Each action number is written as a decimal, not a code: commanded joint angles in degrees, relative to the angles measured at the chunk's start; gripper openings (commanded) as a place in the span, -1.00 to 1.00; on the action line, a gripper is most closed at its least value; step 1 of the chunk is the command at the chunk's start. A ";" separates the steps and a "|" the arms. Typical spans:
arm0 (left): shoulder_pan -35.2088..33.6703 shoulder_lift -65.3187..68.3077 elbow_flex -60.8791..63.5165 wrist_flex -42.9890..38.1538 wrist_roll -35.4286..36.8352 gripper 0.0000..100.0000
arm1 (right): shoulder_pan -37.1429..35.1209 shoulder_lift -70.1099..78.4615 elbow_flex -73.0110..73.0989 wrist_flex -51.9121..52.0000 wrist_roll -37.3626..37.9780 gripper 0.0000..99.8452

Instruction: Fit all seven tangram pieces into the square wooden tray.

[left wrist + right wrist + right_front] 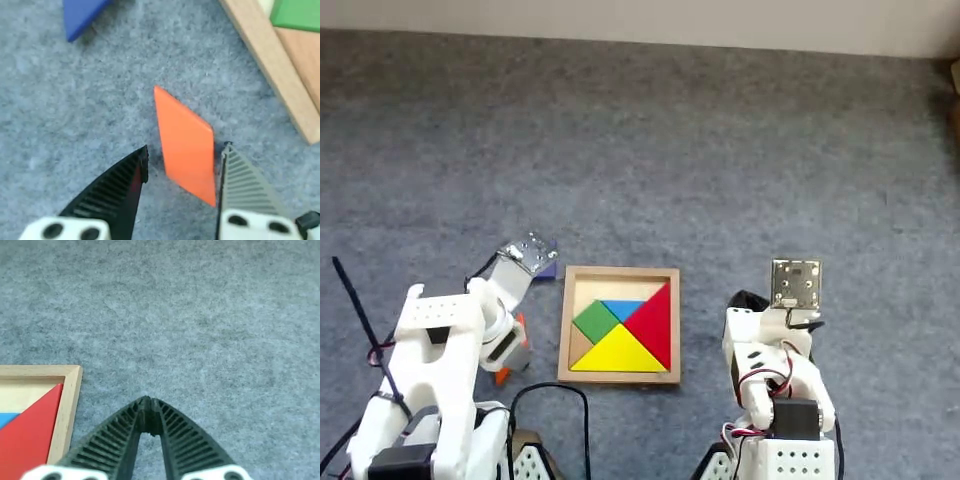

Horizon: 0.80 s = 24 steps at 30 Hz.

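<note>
Grey felt covers the table (720, 150). Five pieces (615, 352) sit in the tray (620, 271). Outside it, the orange piece (186, 145) lies between the left gripper's (186, 149) wide jaws, with a dark blue piece (80, 15) nearby. The right gripper (149, 402) is closed and empty.

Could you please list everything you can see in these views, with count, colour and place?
tray: one, pale wood, on the carpet between the arms.
green piece: one, green, in the tray.
blue piece: one, blue, in the tray.
red piece: one, red, in the tray.
yellow piece: one, yellow, in the tray.
tan piece: one, tan, in the tray.
loose blue piece: one, blue, on the carpet outside the tray.
orange piece: one, orange, on the carpet outside the tray.
carpet: one, grey, under everything.
left gripper: one, open, astride the orange piece.
right gripper: one, black, shut, over bare carpet beside the tray.
</note>
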 commanded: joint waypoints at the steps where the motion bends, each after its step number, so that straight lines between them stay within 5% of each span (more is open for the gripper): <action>1: 1.19 -1.36 -0.04 -0.70 -0.35 -0.58 | 1.01 -0.13 5.41 -1.01 -0.53 -0.99; 13: 5.49 -1.98 0.22 0.00 -0.09 -0.80 | 1.01 -0.13 5.41 -1.01 -0.53 -0.99; 24: 7.43 -1.45 -23.43 20.92 -0.35 -0.86 | 1.01 -0.13 5.41 -1.01 -0.53 -0.99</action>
